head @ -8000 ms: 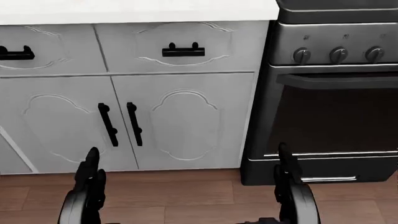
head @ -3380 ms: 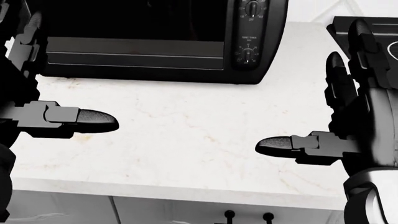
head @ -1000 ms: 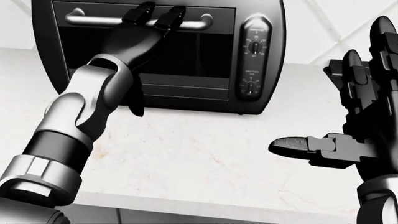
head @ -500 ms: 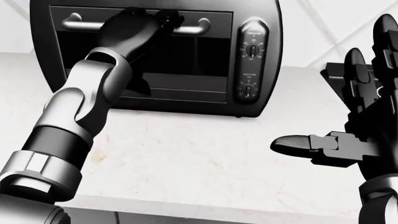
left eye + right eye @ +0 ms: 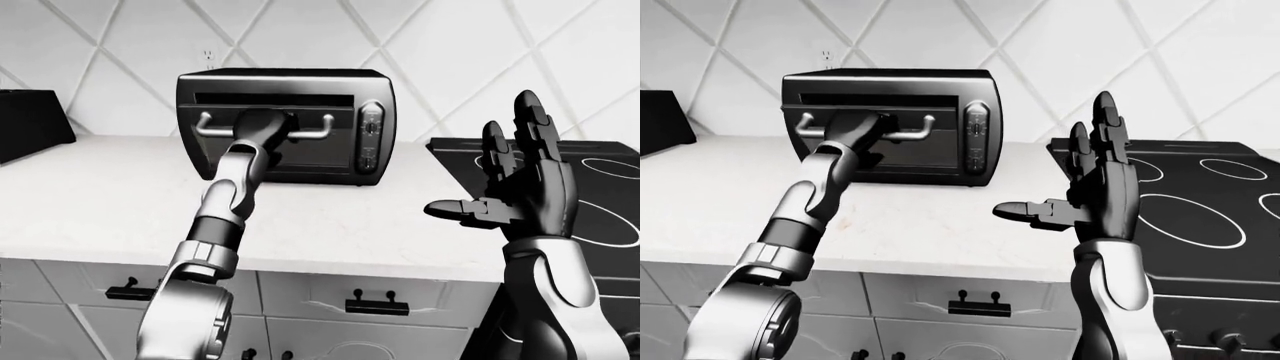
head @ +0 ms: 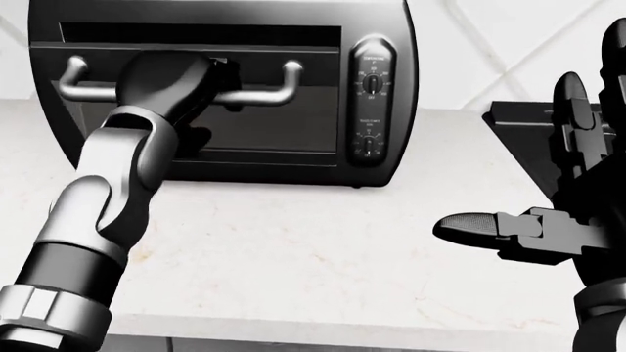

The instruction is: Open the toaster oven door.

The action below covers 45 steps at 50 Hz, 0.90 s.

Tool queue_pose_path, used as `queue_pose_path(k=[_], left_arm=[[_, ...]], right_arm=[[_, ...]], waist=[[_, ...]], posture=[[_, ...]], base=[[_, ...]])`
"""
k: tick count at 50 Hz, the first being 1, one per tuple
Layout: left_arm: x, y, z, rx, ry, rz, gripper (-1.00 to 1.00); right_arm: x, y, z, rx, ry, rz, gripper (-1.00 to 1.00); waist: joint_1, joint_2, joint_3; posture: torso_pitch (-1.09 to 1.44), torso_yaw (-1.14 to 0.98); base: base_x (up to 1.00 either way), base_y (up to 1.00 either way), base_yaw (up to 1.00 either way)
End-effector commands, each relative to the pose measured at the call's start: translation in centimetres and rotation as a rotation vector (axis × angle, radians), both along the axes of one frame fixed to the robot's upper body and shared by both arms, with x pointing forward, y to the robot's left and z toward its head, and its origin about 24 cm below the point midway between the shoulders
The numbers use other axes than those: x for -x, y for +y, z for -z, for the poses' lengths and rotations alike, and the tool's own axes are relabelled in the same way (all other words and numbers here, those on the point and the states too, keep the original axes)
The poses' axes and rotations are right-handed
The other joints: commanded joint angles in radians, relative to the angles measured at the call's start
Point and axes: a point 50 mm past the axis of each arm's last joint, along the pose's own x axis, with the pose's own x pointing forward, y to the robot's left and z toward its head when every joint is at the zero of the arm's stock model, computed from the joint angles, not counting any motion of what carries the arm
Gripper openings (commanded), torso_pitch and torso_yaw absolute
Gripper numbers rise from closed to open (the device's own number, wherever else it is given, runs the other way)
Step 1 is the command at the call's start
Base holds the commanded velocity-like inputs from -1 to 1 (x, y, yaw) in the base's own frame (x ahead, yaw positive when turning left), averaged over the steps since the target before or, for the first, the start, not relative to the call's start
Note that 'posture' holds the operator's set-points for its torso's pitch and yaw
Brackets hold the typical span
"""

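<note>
Gripping the oven (image 5: 290, 124) door's silver handle (image 6: 264, 93), the left hand (image 6: 166, 77) is clenching; the black oven is sitting on the worktop (image 5: 100, 202), dial lettering unreadable. The right hand (image 5: 525, 191) is hovering, fingers spread.

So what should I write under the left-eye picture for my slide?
The left robot hand grips the toaster oven door handle, door cracked open at the top; the right robot hand waits open.
</note>
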Motion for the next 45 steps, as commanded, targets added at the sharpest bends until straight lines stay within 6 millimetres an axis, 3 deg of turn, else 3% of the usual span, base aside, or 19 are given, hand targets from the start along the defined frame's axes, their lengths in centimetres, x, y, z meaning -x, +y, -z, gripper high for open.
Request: queue_pose_path(k=[1,13,21,23,25,41,45], left_arm=[[0.0,1.0,0.4,-0.02,0.064,-0.046,-0.19],[3.9,1.5,0.8,0.046,0.13,-0.002,-0.09],[5.9,1.6,0.2,0.045,0.147,0.014,0.49],[6.4,1.7,0.1,0.042,0.15,0.015,0.75],[7.1,1.6,0.0,0.041,0.154,0.023,0.84],[13.5,1.4,0.6,0.023,0.234,0.113,0.85],[15.5,1.5,1.1,0.024,0.264,0.139,0.72]], right_arm=[[0.2,0.3,-1.2,0.011,-0.067,-0.01,1.0],[0.2,0.2,-0.9,0.004,-0.065,-0.009,1.0],[0.3,0.3,-1.0,0.004,-0.065,-0.01,1.0],[0.4,0.3,-1.0,0.004,-0.065,-0.009,1.0],[0.3,0.2,-1.0,0.003,-0.065,-0.009,1.0],[0.4,0.2,-1.0,0.001,-0.065,-0.005,1.0],[0.4,0.1,-1.0,0.0,-0.066,-0.002,1.0]], waist=[[0.004,-0.007,0.009],[0.019,-0.01,0.025],[0.03,-0.012,0.023],[0.032,-0.012,0.021],[0.033,-0.012,0.019],[0.012,0.0,-0.002],[0.005,0.003,-0.004]], posture=[[-0.4,0.0],[-0.4,0.0],[-0.4,0.0],[-0.4,0.0],[-0.4,0.0],[-0.4,0.0],[-0.4,0.0]], base=[[0.0,0.0,0.0],[0.0,0.0,0.0],[0.0,0.0,0.0],[0.0,0.0,0.0],[0.0,0.0,0.0],[0.0,0.0,0.0],[0.0,0.0,0.0]])
